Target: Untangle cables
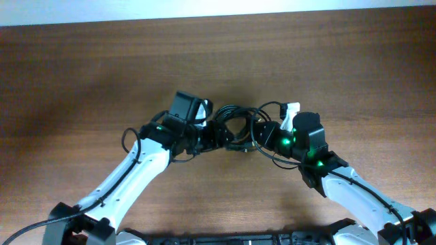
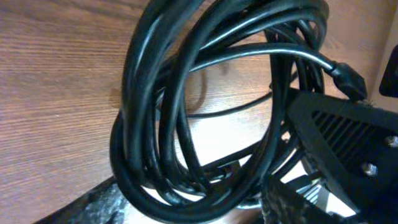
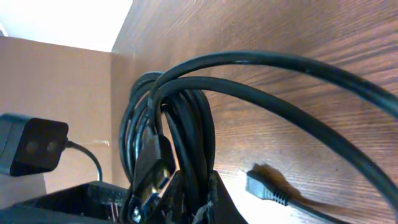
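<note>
The cables [image 1: 235, 121] are a bundle of black cords coiled together at the table's centre, between the two arms. My left gripper [image 1: 215, 134] is at the bundle's left side. In the left wrist view the coils [image 2: 186, 124] fill the gap between its fingers [image 2: 193, 208], which are still closing. My right gripper [image 1: 259, 134] is at the bundle's right side. Its fingers [image 3: 198, 196] are shut. A loose plug [image 3: 261, 186] lies on the wood, and another plug [image 2: 345, 78] sticks out of the coil.
The brown wooden table [image 1: 82, 75] runs to a pale far edge [image 1: 218, 12]. The right gripper's black body [image 2: 348, 137] sits close in the left wrist view, and the left arm's camera block [image 3: 31, 146] shows in the right wrist view.
</note>
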You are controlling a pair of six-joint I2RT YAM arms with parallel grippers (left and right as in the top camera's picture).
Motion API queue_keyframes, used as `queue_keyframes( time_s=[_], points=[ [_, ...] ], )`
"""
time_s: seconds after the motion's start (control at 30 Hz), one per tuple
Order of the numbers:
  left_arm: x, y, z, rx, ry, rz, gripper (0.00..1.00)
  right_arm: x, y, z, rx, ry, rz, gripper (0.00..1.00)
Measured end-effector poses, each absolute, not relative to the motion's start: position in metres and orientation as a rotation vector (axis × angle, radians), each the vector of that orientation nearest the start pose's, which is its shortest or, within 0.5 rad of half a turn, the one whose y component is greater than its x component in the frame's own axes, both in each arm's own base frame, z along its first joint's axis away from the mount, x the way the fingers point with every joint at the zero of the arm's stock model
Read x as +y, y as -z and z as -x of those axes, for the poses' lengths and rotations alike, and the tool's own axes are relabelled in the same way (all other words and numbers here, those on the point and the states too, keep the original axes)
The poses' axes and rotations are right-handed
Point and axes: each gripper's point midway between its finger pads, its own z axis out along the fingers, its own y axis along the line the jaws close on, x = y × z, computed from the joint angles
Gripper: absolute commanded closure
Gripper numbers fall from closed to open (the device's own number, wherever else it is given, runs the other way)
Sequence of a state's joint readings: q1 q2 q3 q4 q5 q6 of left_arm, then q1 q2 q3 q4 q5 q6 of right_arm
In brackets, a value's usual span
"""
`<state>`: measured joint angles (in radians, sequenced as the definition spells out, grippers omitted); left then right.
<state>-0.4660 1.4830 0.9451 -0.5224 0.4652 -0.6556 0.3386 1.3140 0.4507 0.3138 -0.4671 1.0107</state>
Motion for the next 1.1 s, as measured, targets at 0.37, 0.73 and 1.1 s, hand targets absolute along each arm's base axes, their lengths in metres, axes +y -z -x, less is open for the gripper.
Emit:
queue_keyframes(
  time_s=[0.37,0.73,1.1],
  points=[
    [-0.219,-0.103,-0.291,2.769,0.877,0.235,0.83,0.191,-0.104,-0.304,2.295,-1.268,-0.479,0.96],
    [-0.213,-0.106,-0.309,2.687,0.785,0.181,1.0,0.197,-0.098,-0.293,2.347,-1.318,-0.463,0.65],
    [-0.189,-0.102,-0.323,2.641,0.624,-0.038,1.0,0.202,-0.068,-0.242,2.604,-1.352,-0.333,0.42]
  ],
)
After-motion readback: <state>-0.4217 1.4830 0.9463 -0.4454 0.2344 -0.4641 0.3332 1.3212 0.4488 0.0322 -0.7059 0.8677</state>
